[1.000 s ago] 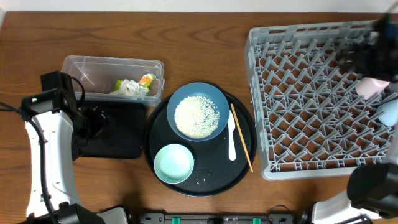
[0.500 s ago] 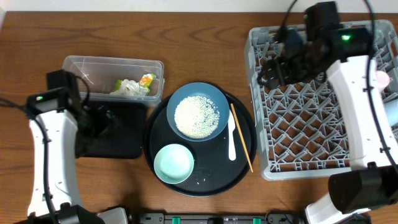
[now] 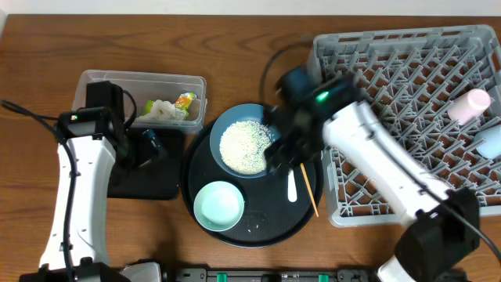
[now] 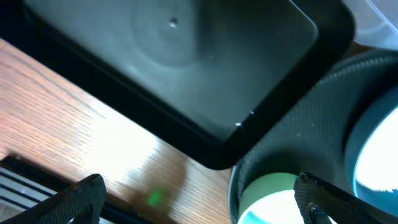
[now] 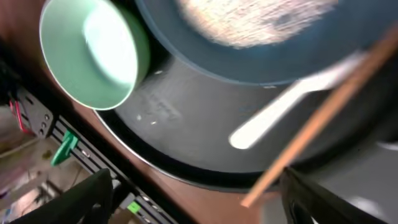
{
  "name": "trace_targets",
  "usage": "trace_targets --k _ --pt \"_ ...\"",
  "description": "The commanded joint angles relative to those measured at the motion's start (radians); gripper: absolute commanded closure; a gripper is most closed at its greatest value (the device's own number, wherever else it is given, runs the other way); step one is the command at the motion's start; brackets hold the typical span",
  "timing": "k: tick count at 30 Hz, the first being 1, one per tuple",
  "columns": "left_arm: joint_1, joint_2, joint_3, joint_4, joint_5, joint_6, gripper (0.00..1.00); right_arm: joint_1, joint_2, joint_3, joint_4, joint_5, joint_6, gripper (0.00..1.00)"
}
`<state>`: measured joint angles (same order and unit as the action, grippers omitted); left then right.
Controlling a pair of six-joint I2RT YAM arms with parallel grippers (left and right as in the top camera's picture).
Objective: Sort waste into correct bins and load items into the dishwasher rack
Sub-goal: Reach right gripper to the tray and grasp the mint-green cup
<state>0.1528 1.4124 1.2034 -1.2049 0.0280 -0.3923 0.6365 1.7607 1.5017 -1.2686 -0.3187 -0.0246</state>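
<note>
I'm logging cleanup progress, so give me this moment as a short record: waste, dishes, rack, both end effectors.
waste binned: tissue and wrapper in the clear tub
waste left: rice on the blue plate
round tray: holds plate, green bowl, spoon, chopstick
rack: pink cup, pale blue cup
left end effector: open, empty, near the black rectangular tray
right end effector: open, empty, over the round tray
</note>
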Motion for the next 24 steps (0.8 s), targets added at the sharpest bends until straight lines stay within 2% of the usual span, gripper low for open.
trace_targets --k 1,4,9,13,17,21,24 --pt "0.028 0.005 -0.006 -0.006 -0.04 -0.005 0.02 0.084 0.007 -0.074 0.043 -0.008 0.154 0.22" --pt "0.043 0.005 -0.006 -0.009 -0.04 -0.005 0.02 0.156 0.007 -0.13 0.106 -0.056 0.228 0.26" --pt "0.045 0.005 -0.006 -0.01 -0.04 -0.005 0.02 0.266 0.007 -0.2 0.264 -0.031 0.37 0.38" --pt "0.045 0.005 -0.006 -0.01 -0.04 -0.005 0.02 0.343 0.007 -0.25 0.373 0.037 0.499 0.39" --pt "0.045 0.005 -0.006 -0.014 -0.04 -0.005 0.02 0.383 0.007 -0.3 0.414 0.13 0.601 0.41" --pt "0.045 0.005 -0.006 -0.017 -0.04 -0.005 0.02 0.391 0.007 -0.325 0.451 0.186 0.65 0.42" --pt "0.045 0.005 -0.006 -0.021 -0.04 -0.005 0.02 0.391 0.009 -0.334 0.491 0.188 0.657 0.47"
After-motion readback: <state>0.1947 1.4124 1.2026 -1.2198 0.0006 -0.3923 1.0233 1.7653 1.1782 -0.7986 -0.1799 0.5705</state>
